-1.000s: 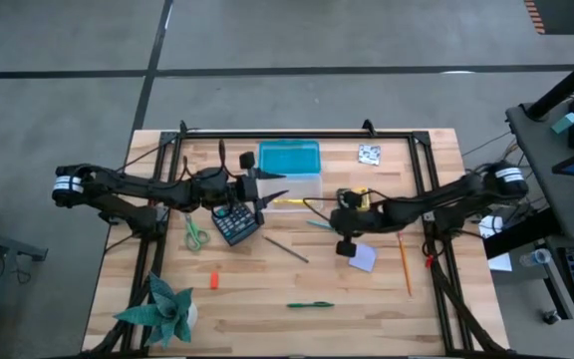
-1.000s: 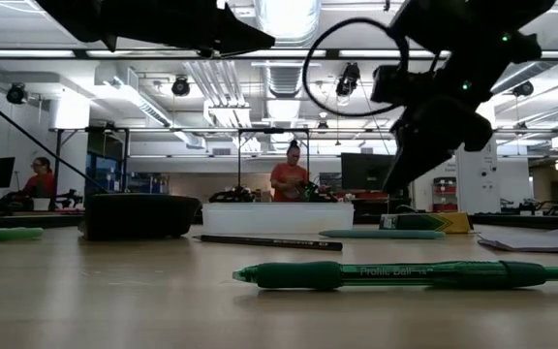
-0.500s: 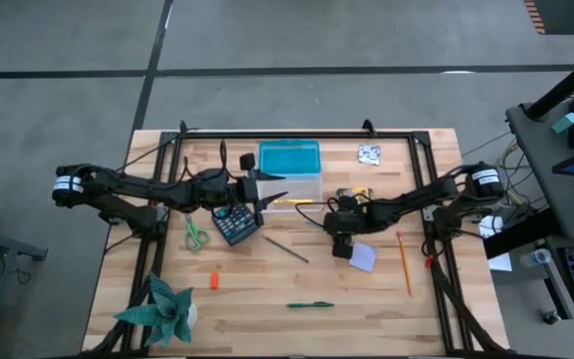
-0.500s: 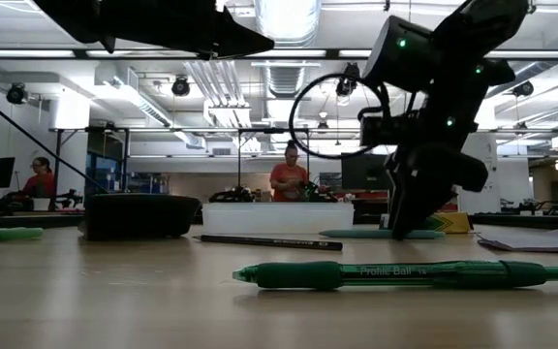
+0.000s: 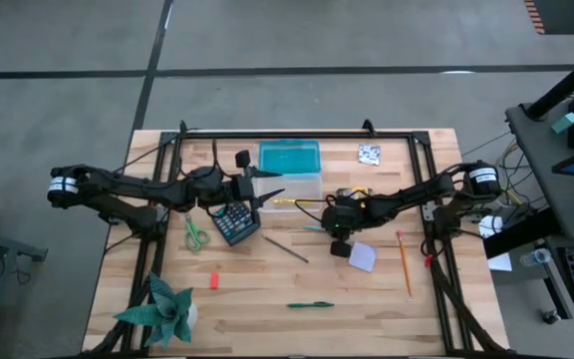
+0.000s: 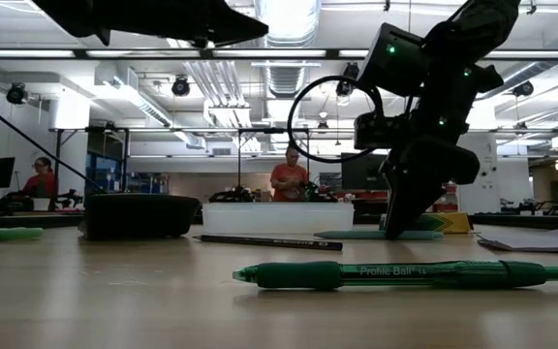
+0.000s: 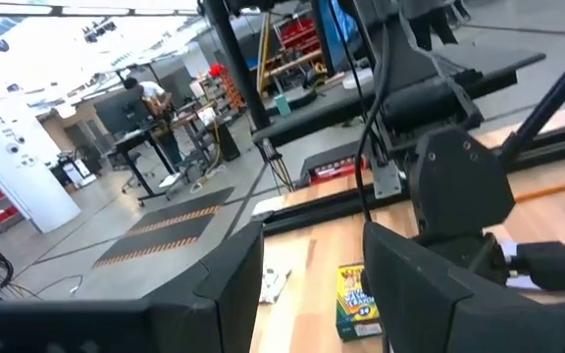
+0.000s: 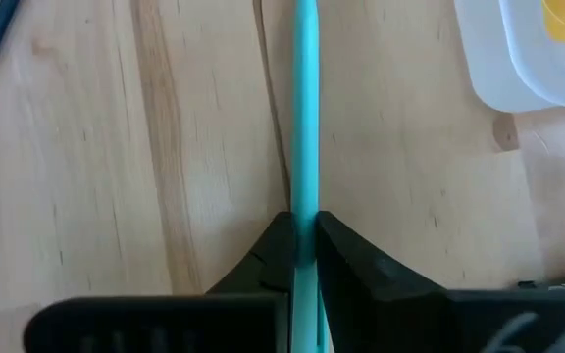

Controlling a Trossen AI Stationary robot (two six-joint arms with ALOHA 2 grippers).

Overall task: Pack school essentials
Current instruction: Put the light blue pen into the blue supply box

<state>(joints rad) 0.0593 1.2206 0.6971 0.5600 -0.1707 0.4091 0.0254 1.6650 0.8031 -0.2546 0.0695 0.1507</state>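
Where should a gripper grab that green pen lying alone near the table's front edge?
Take the green pen at mid-barrel, coming straight down from above and closing across its width. It lies flat on the table, bare wood around it, so nothing blocks the approach.

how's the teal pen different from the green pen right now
The teal pen lies near the clear box, pinched between the right hand's fingers; the green pen lies alone near the table's front edge, untouched. The teal one looks slimmer and plain, while the green one looks thicker and carries printed lettering. Both lie flat on the wooden table.
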